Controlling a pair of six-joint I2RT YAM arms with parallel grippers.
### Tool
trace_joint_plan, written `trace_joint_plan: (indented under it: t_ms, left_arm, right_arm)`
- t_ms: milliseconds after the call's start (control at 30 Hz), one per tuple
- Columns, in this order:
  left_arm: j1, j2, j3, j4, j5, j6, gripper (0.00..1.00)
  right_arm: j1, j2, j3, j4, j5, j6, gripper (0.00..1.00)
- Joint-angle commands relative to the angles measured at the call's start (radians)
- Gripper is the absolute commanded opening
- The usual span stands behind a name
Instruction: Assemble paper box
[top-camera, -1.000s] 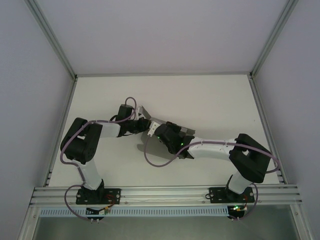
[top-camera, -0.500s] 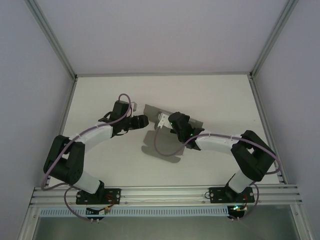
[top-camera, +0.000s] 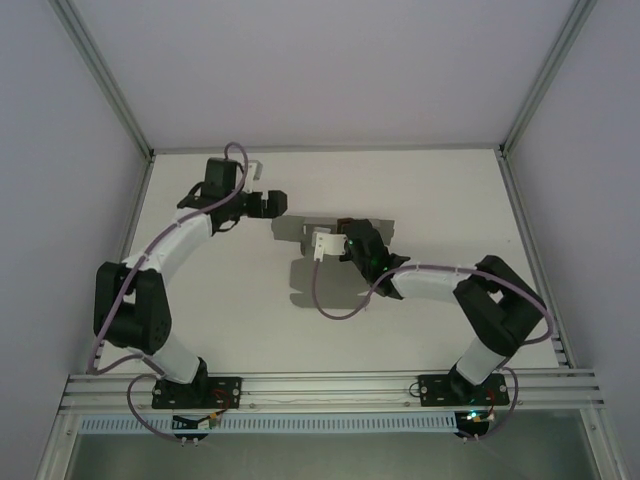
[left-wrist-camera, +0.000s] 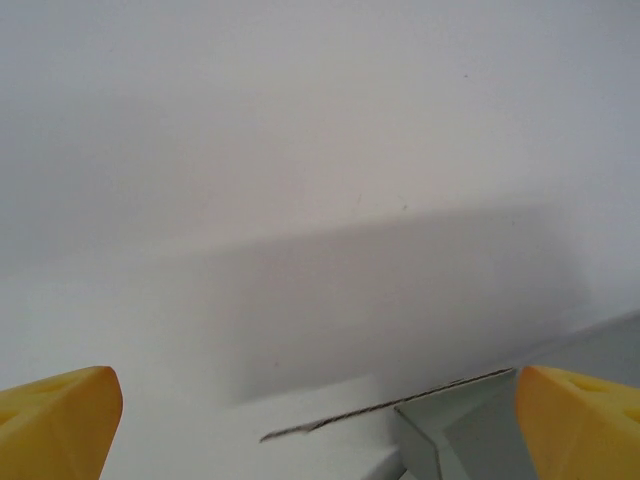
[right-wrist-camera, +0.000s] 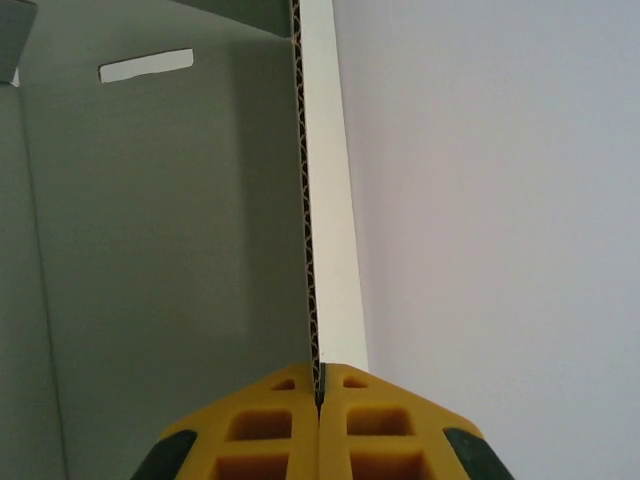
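The paper box (top-camera: 300, 228) is a grey cardboard sheet lifted off the table near its middle, casting a shadow below it. My right gripper (top-camera: 328, 240) is shut on one of its panels. In the right wrist view the yellow fingers (right-wrist-camera: 270, 425) pinch the corrugated edge, and the box's grey panel (right-wrist-camera: 170, 250), which has a slot in it, stretches away to the left. My left gripper (top-camera: 277, 204) hangs to the left of the sheet, apart from it. It (left-wrist-camera: 320, 430) is open with nothing between its jaws, and a corner of the box (left-wrist-camera: 470, 430) shows near its right fingertip (left-wrist-camera: 580, 425).
The white table (top-camera: 440, 190) is framed by aluminium rails, with white walls at the back and sides. The arm bases sit on the front rail (top-camera: 330, 385). A purple cable (top-camera: 335, 310) loops under the right arm.
My left gripper opened, let go of the box, and rose, moving farther from the bases. My right gripper carried the box a little farther from the bases.
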Motion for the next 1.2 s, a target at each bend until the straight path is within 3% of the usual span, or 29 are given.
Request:
trace_joint_plan:
  t_ms: [0, 133, 267, 500, 900, 1167]
  left_arm:
    - [-0.001, 0.061, 0.050, -0.084, 0.137, 0.149, 1.00]
    - [-0.002, 0.123, 0.107, -0.118, 0.183, 0.253, 0.99]
    - [-0.004, 0.250, 0.260, -0.340, 0.248, 0.377, 0.91]
    - [-0.009, 0.267, 0.278, -0.365, 0.233, 0.465, 0.78]
    - [-0.068, 0.389, 0.452, -0.536, 0.184, 0.595, 0.69]
    - [-0.099, 0.405, 0.442, -0.509, 0.105, 0.581, 0.38]
  right_arm:
    - [-0.010, 0.059, -0.005, 0.165, -0.018, -0.097, 0.00]
    - [-0.024, 0.071, -0.010, 0.192, -0.040, -0.100, 0.00]
    - [-0.059, 0.062, -0.019, 0.184, -0.095, -0.079, 0.00]
    - [-0.059, 0.104, -0.051, 0.269, -0.079, -0.089, 0.00]
    - [-0.045, 0.113, -0.100, 0.342, -0.057, -0.058, 0.00]
    - [-0.029, 0.134, -0.112, 0.373, -0.019, -0.059, 0.00]
